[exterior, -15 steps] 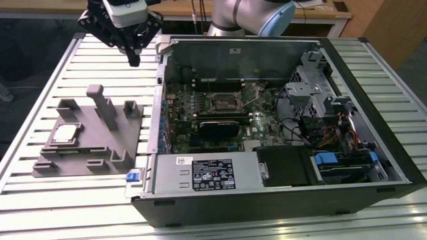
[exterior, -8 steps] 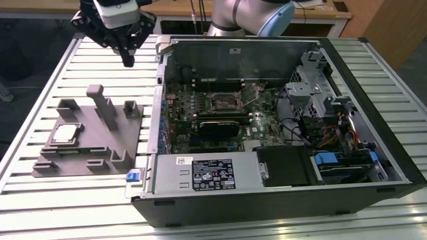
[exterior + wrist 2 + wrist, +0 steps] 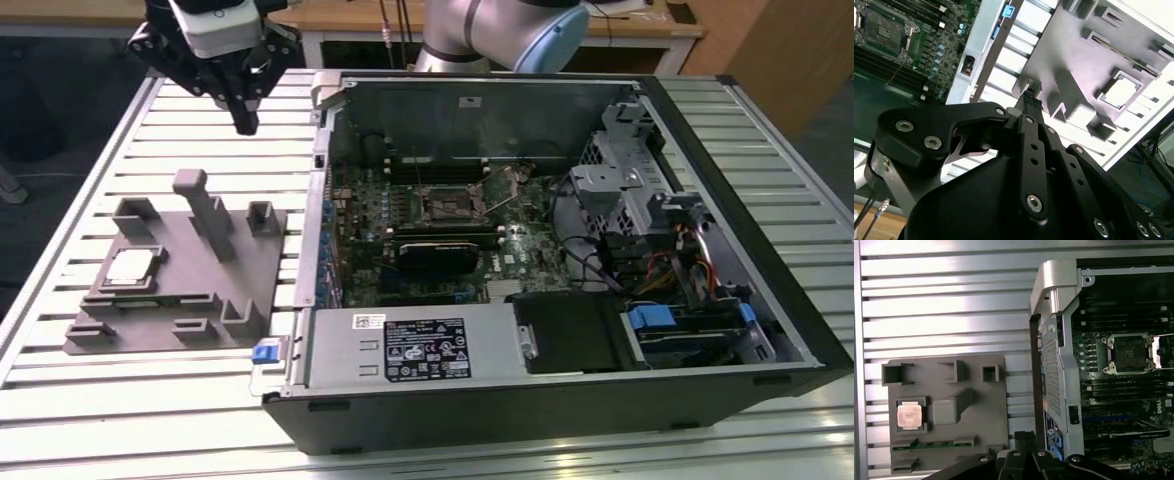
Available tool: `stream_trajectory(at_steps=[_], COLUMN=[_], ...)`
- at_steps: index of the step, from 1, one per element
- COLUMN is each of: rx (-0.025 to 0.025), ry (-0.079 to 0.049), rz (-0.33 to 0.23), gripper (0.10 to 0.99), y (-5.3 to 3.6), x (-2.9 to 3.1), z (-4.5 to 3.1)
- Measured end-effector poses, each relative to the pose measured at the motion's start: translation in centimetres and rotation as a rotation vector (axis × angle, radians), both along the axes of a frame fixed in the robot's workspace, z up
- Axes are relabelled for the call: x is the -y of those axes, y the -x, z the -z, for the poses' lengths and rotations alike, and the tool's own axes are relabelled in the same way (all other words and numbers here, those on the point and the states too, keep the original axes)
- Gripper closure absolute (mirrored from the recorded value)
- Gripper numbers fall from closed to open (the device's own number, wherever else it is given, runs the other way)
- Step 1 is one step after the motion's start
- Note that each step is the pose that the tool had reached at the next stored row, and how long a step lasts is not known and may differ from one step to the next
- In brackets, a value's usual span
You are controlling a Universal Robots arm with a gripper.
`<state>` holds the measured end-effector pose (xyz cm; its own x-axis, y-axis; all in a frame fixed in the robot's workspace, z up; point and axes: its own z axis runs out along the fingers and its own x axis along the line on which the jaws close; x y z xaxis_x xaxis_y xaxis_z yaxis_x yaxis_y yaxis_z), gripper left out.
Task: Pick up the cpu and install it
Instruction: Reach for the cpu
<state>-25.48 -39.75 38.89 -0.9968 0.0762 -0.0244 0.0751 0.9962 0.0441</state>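
The cpu [image 3: 130,268] lies flat, metal top up, in a square pocket of the grey fixture [image 3: 187,292], on the fixture's side away from the case [image 3: 534,405]. Both wrist views show it seated there too [image 3: 1121,91] [image 3: 909,416], with nothing touching it.

The fixture rests on the slatted table [image 3: 147,400], just beside the open case. Past the fixture, inside the case, the socket [image 3: 447,203] on the board has nothing in it; it is also seen in the first wrist view [image 3: 1129,354].

The gripper [image 3: 244,125] hangs above the table beyond the fixture's far edge in the exterior view, well apart from the cpu. Its 2 fingers [image 3: 1029,100] are pressed together at the tips and grip nothing; the first wrist view shows the same [image 3: 1025,436]
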Motion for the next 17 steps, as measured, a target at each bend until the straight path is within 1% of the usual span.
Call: stream_trajectory(at_steps=[17], rx=[0.0001], ry=[0.000], rz=[0.000], gripper=[0.980], y=[1.77], x=[0.00], z=[0.15])
